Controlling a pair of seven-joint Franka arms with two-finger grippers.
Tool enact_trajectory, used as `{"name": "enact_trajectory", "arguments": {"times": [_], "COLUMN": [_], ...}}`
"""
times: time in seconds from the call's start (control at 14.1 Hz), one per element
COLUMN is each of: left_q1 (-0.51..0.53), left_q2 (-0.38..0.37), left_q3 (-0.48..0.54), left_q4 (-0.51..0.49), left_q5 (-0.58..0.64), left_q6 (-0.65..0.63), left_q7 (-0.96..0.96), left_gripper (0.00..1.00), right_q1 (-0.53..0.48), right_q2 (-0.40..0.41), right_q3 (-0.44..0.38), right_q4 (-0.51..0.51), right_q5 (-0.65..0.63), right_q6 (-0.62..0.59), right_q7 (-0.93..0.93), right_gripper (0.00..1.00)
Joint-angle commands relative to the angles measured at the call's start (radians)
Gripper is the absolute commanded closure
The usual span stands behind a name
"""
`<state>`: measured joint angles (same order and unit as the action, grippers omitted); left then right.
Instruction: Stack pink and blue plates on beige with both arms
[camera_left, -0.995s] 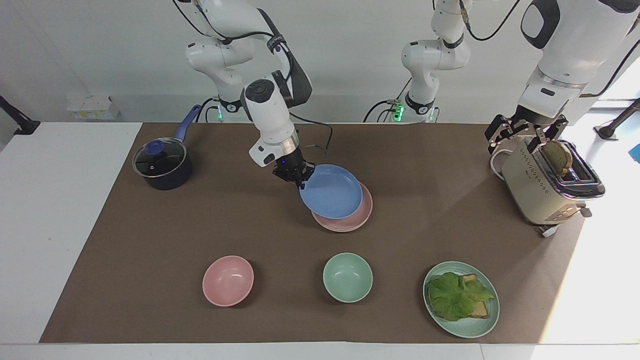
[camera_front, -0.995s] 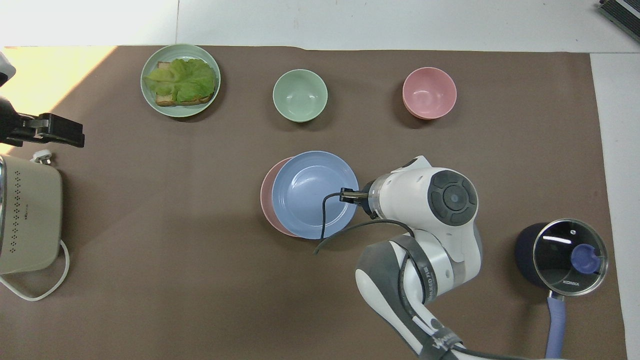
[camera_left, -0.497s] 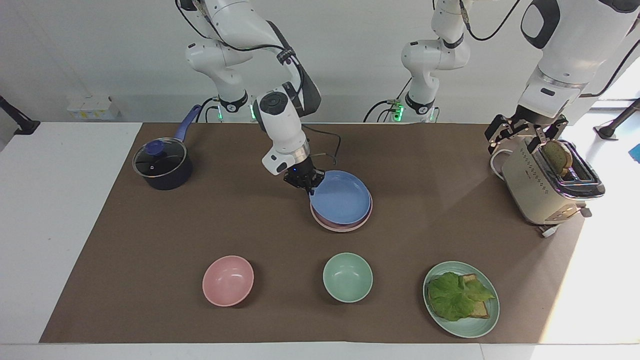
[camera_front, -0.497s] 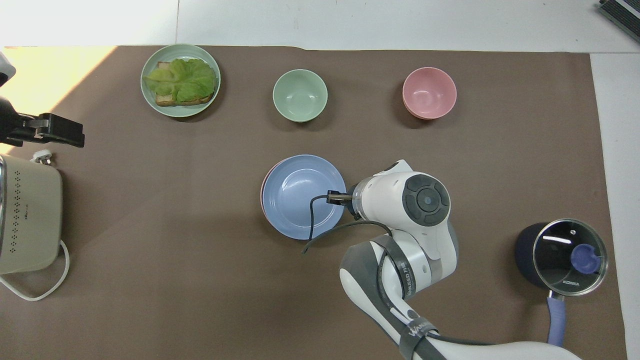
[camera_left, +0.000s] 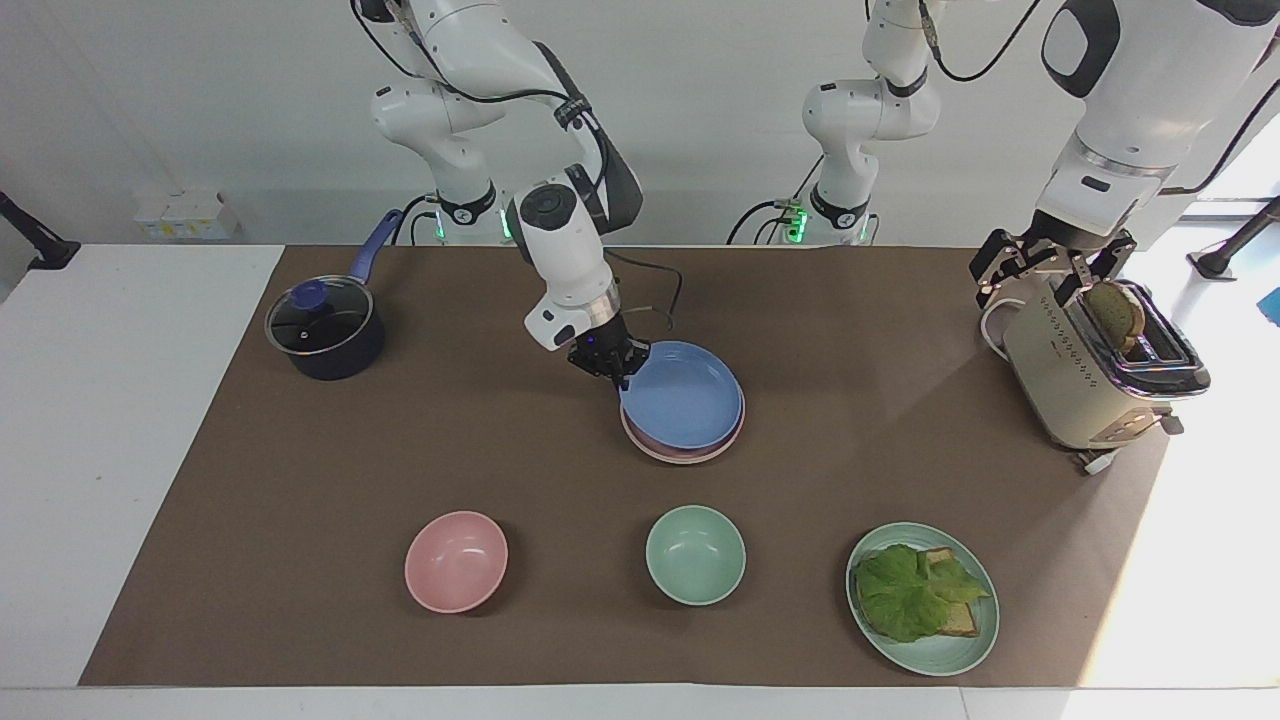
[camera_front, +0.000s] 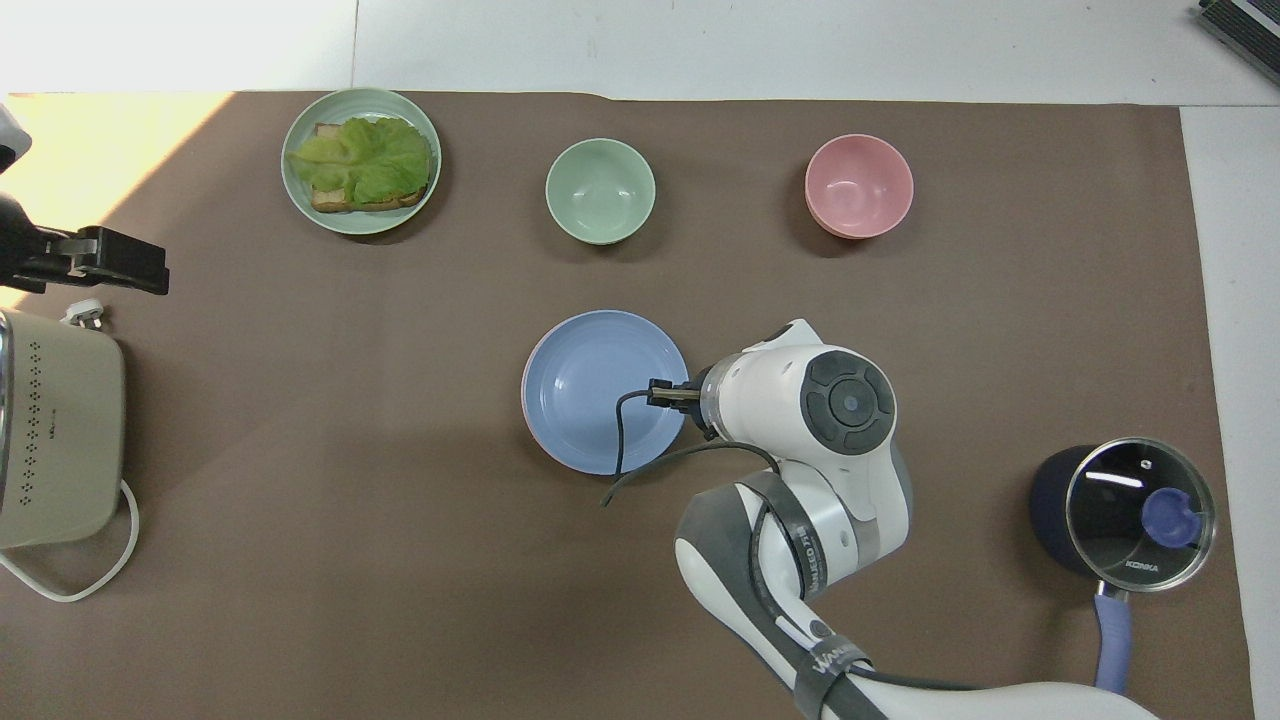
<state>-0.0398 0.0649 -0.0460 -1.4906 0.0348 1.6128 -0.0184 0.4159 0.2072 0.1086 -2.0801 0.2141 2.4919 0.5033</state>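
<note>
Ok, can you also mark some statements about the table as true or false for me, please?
1. The blue plate lies on the pink plate. True.
2. The right gripper hangs over the pot. False: it is at the blue plate's rim.
3. The green plate carries lettuce and bread. True.
4. The pink bowl sits inside the green bowl. False: they stand apart, side by side.
</note>
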Motion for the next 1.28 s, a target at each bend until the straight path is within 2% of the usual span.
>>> {"name": "enact_trajectory", "arguments": {"times": [0.0,0.07,0.36,0.71,0.92,1.07,1.21], "left_q1": [0.008,0.008,0.008,0.008,0.008,0.008,0.008], "left_q2": [-0.005,-0.005,-0.005,-0.005,-0.005,-0.005,-0.005], "left_q3": [-0.005,-0.005,-0.005,-0.005,-0.005,-0.005,-0.005], "left_q4": [-0.005,-0.005,-0.005,-0.005,-0.005,-0.005,-0.005], "left_q5": [0.011,0.011,0.011,0.011,0.011,0.011,0.011], "left_q6": [-0.008,-0.008,-0.008,-0.008,-0.008,-0.008,-0.008], "left_q7": [0.008,0.008,0.008,0.008,0.008,0.008,0.008], "left_gripper": [0.0,0.0,0.0,0.0,0.0,0.0,0.0], "right_q1": [-0.008,-0.02,-0.152,-0.379,-0.501,-0.525,-0.529], "right_q2": [-0.017,-0.044,-0.178,-0.328,-0.328,-0.309,-0.28], "right_q3": [-0.004,-0.009,-0.012,-0.015,-0.014,-0.012,-0.012], "right_q4": [0.015,0.014,0.011,0.043,0.193,0.3,0.395], "right_q5": [0.002,0.001,-0.01,-0.159,-0.206,-0.277,-0.294], "right_q6": [0.007,-0.002,-0.138,-0.39,-0.583,-0.71,-0.812], "right_q7": [0.008,0.003,-0.002,-0.067,-0.199,-0.233,-0.238], "right_gripper": [0.07,0.0,0.0,0.0,0.0,0.0,0.0]}}
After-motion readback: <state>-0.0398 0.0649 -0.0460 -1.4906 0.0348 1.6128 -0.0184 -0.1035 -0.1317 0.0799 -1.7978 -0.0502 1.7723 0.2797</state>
